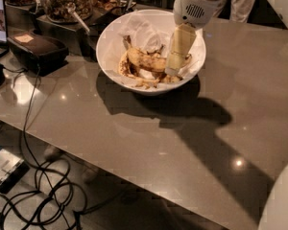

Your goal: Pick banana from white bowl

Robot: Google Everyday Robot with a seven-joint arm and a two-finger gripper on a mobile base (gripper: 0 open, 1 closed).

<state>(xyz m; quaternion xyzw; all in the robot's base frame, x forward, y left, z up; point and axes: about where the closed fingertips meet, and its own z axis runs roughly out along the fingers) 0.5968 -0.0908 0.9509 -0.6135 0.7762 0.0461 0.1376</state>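
The banana [145, 61] lies mid white bowl [103, 56] on crumpled paper [145, 30], with peel scraps [144, 84] at its 6 o'clock. The gripper [173, 70] reaches down into the bowl at the banana's 3 o'clock, touching its end; clenched or released, I cannot tell. A jar of nuts [67, 1] stands at the bowl's 10 o'clock and a black box [36, 49] at 9, both on the grey table [134, 143]

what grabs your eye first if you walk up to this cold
The big white bowl at the back of the grey table, with a brown-blotched banana lying in it among peel scraps. Next, the cream gripper hanging from above into the bowl's right side, its tip by the banana's right end.
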